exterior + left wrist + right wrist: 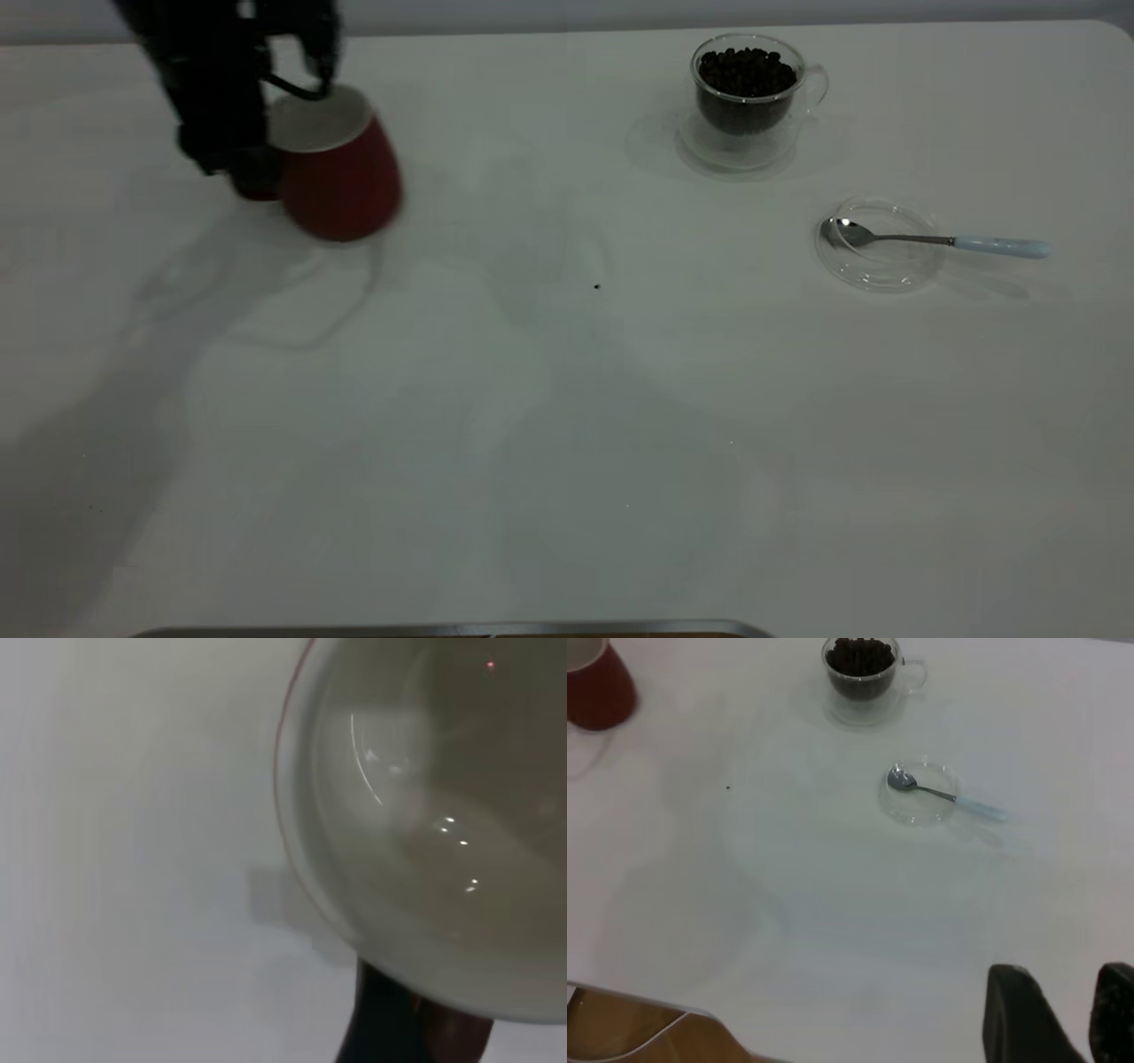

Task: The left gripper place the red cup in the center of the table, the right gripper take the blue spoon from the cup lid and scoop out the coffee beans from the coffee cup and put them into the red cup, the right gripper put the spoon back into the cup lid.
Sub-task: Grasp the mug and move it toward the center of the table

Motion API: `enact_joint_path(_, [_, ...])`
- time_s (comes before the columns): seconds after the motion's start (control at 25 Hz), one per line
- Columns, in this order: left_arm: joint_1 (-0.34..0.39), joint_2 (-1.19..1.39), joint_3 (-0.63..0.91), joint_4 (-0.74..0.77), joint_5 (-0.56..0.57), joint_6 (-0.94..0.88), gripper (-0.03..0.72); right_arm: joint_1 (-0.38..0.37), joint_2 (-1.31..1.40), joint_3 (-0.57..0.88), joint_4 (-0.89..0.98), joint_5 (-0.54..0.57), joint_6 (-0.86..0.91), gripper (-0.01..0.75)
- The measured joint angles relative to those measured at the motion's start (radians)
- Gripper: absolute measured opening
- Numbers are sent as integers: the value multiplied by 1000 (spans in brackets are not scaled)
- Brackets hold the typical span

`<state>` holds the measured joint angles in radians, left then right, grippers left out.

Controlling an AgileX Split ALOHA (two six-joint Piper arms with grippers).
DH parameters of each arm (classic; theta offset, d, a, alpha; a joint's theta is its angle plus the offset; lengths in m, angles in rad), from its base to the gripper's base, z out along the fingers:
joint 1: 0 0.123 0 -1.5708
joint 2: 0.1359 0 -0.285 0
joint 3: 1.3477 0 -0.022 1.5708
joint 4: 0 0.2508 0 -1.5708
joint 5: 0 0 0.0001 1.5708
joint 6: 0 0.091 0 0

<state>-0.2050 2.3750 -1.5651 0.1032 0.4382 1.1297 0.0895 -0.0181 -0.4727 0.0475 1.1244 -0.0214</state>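
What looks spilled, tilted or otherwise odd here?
A tiny dark speck, possibly a stray bean, lies alone mid-table. The red cup is tilted in the left gripper, apparently mid-carry. Nothing else.

A plain white worktop [567, 425] filled the view — a grey wall [620, 13] ran behind its far edge.

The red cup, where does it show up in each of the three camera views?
Exterior view: the red cup is far left, tilted, at the left gripper.
Left wrist view: its white inside fills about the right half of the frame.
Right wrist view: it sits in a corner, partly cropped.
Shared landmark: the coffee cup with beans shows in the exterior and right wrist views.
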Motion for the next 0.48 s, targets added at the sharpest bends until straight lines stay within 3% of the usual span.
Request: enact_joint_path(0.48, [-193,31,-21,-2,-70,-47,577,0,0,0,0,0,0,239])
